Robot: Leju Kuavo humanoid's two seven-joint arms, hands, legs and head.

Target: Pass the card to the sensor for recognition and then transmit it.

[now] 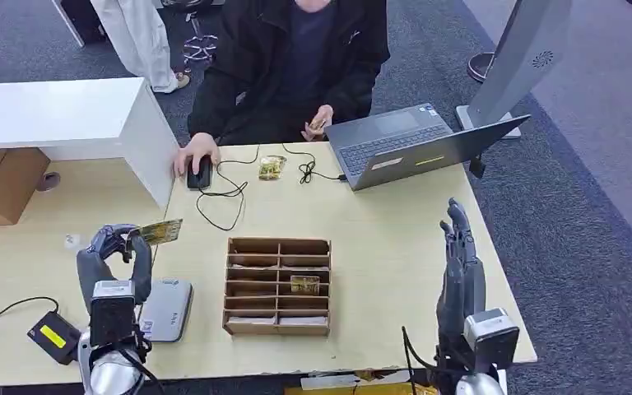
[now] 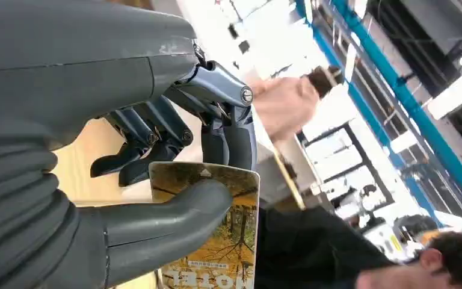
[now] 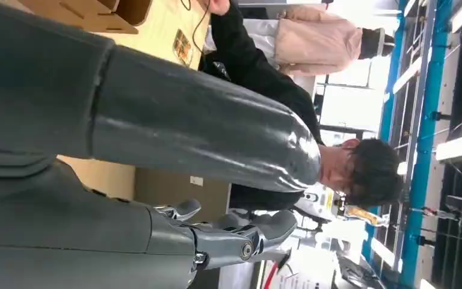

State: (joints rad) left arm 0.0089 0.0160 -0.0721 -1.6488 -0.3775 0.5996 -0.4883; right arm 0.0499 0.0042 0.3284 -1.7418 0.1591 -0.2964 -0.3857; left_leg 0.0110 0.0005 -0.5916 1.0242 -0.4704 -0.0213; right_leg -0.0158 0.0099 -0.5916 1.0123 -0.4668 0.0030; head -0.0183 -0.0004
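Hotel key card [image 1: 161,231], left-centre of frame: pinched by thumb and fingers of my left hand [image 1: 118,257] above the grey sensor [image 1: 167,309]; right hand [image 1: 459,247] empty, fingers straight; risk: thin edge-pinch, card may slip.

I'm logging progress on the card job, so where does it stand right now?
Done: the left hand already holds the card, pinched between thumb and fingers above the desk. In hand: the card is raised near the grey sensor pad, not on it. Left: presenting it to the sensor, then passing it on. The right hand is open and holds nothing.
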